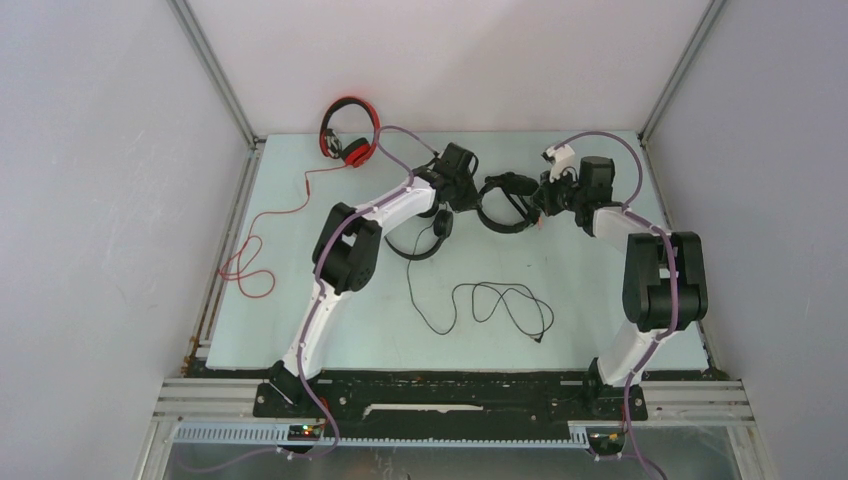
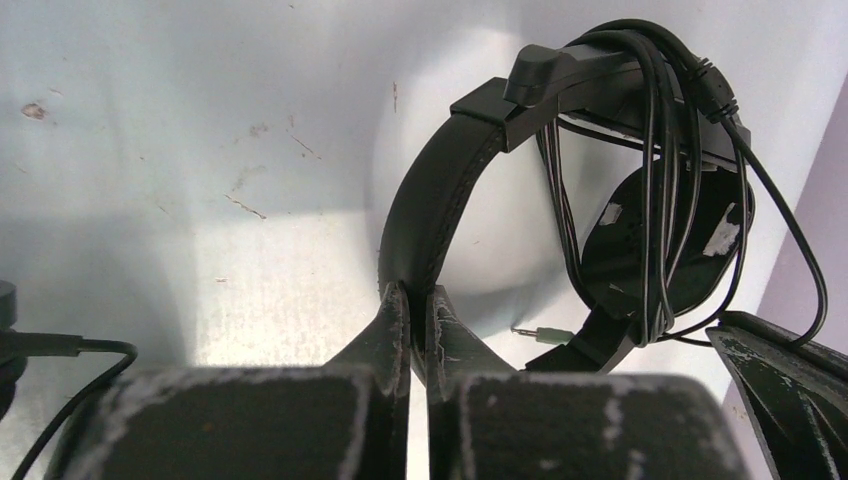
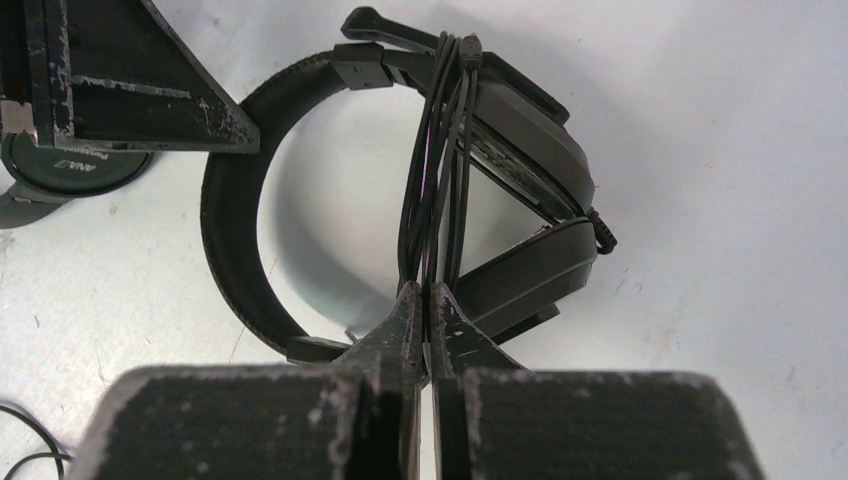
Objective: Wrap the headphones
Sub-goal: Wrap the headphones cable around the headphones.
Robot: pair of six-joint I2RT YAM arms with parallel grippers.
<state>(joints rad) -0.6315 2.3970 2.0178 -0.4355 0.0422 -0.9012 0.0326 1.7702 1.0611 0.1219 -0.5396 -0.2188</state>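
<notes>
Starting at the far left corner of the table (image 1: 600, 330), I see the red headset (image 1: 356, 152) lying against the back wall, well apart from both arms. Its red cable (image 1: 240, 268) trails loose toward the left edge and ends in untidy loops.

Next across, an unwrapped black headset (image 1: 440, 225) lies partly under the left arm (image 1: 345, 250). Its thin black cable (image 1: 497, 288) sprawls in open loops over the near middle of the table.

Just right of that, the left gripper (image 2: 415, 300) has its jaws pressed together with only a sliver between them. Its tips sit right against the padded headband (image 2: 430, 200) of the wrapped black headset (image 3: 530, 150), and I cannot tell whether they pinch any of the band.

This headset lies flat at the far middle of the table, between the two grippers. Its cable coil (image 3: 440, 170) is wound in several strands across the folded earcups, and the jack plug (image 2: 543, 335) pokes out beside the lower cup.

On the right, the right gripper (image 3: 425, 300) meets the headset from the opposite side, jaws likewise drawn together. The coil's strands run straight down into its tips, but from my wrist view I cannot tell whether a strand is actually caught between them
</notes>
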